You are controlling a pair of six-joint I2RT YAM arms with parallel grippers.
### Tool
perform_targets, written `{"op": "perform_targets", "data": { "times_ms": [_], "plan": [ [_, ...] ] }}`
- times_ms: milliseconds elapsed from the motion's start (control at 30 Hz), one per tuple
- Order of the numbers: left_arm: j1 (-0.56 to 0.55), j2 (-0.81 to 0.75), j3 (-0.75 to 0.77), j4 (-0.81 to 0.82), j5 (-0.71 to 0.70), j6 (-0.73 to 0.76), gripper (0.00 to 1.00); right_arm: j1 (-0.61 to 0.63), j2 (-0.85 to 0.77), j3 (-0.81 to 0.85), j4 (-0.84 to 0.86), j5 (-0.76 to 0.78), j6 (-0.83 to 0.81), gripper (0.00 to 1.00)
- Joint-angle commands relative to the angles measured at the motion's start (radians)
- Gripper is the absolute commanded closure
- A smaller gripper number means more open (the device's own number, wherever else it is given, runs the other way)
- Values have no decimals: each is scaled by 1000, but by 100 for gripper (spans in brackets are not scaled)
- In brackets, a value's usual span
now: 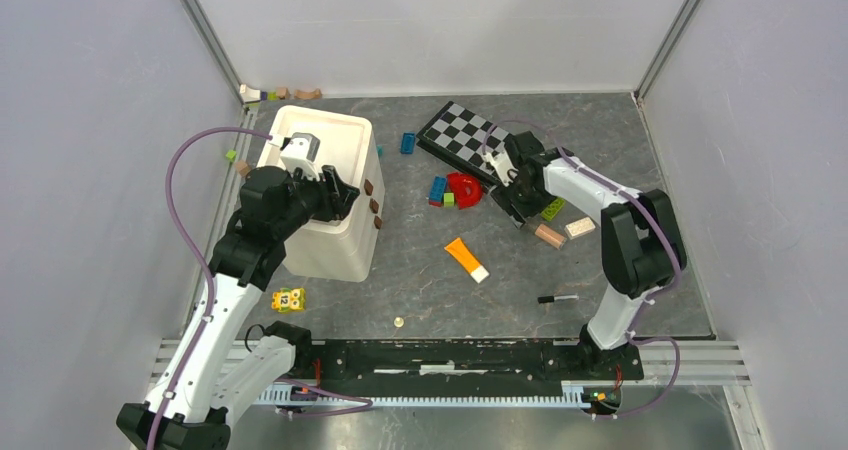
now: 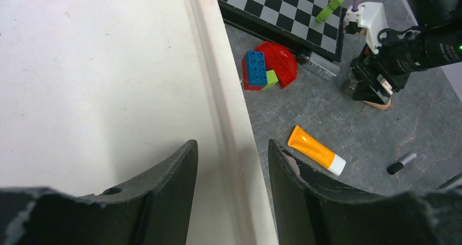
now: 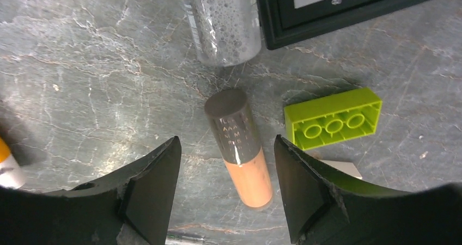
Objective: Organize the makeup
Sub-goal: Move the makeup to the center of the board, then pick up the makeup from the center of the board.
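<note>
A clear peach-filled tube point(image 3: 239, 147) with a dark cap lies on the grey table between the fingers of my right gripper point(image 3: 228, 169), which is open and does not touch it. The same tube point(image 1: 548, 234) shows beside my right gripper point(image 1: 520, 205) in the top view. An orange tube with a white cap point(image 1: 466, 259) lies mid-table, and a thin black pencil point(image 1: 557, 298) lies nearer the front. My left gripper point(image 2: 233, 152) is open and empty, one finger on either side of the right rim of a white bin point(image 2: 218, 92).
A checkerboard point(image 1: 465, 135) lies at the back. A clear bubbly tube point(image 3: 223, 22) and a lime brick point(image 3: 332, 118) lie close to the peach tube. Red and blue toy pieces point(image 1: 455, 190) sit mid-table. A yellow toy point(image 1: 288, 298) sits in front of the bin.
</note>
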Motion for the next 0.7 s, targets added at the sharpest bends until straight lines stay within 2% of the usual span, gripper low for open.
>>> {"op": "perform_targets", "data": {
  "times_ms": [0, 233, 467, 667],
  "plan": [
    [6, 7, -9, -40, -4, 4, 42, -6, 66, 64, -48, -45, -84, 31],
    [7, 8, -9, -40, -2, 4, 42, -10, 139, 89, -72, -25, -116, 36],
    [8, 11, -8, -41, -1, 4, 42, -19, 184, 129, -125, -49, -133, 48],
    [8, 11, -10, -40, -1, 4, 42, -21, 215, 142, -167, -13, -122, 45]
  ]
}}
